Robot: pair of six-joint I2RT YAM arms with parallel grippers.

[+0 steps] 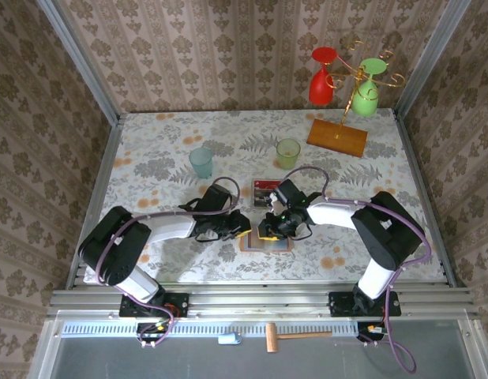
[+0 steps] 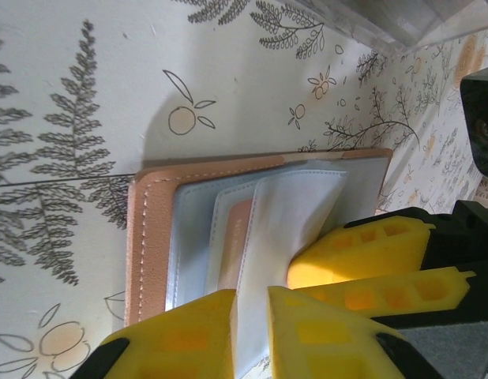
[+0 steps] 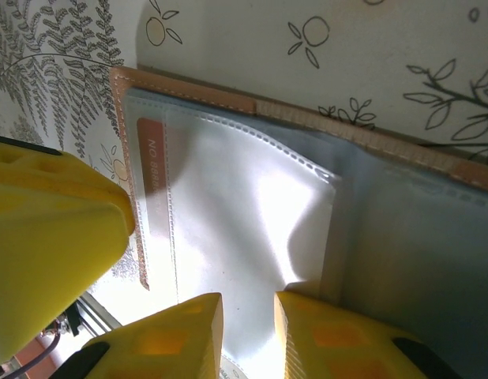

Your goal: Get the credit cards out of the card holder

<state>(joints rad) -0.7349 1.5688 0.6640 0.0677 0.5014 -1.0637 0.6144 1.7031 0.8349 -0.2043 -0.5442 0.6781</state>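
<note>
The card holder (image 2: 153, 237) lies open on the worktop (image 1: 165, 158), mid-front, with both arms bent low over it.
The left fingers (image 2: 181, 335) and right fingers (image 3: 339, 339) each straddle a clear pocket leaf, narrowly parted; whether they grip it cannot be told. From above, a clear plastic box with red and dark contents lies near, beyond the holder.

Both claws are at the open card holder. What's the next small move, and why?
Probably close the right claw on the clear pocket flap between its fingers and lift slightly: an orange card sits inside the card holder under those flaps, and needs exposing.
</note>
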